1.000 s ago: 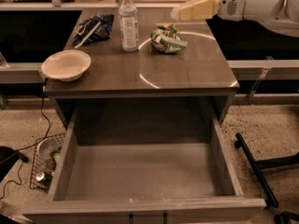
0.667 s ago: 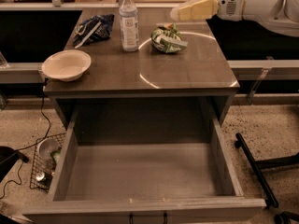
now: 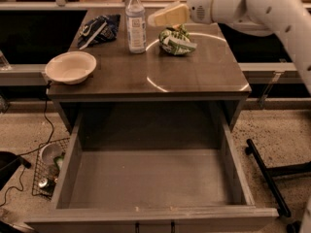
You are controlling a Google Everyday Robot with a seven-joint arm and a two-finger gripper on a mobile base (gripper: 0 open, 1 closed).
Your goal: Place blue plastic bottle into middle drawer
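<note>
The blue plastic bottle (image 3: 135,22) stands upright at the back of the grey cabinet top (image 3: 146,74), clear with a white cap and a pale label. My gripper (image 3: 165,15) hangs above the cabinet top just right of the bottle, pointing left at it and apart from it, with nothing in it. The white arm (image 3: 252,4) reaches in from the upper right. The middle drawer (image 3: 150,178) is pulled wide open toward the camera below the top, and its inside is bare.
A white bowl (image 3: 71,67) sits at the left edge of the top. A dark blue snack bag (image 3: 99,27) lies back left, and a green-and-white snack bag (image 3: 177,41) lies under the gripper. A wire basket (image 3: 47,169) with cans stands on the floor at left.
My gripper has moved left across the back of the cabinet top, closer to the bottle. The bottle, bowl, bags and drawer have not moved.
</note>
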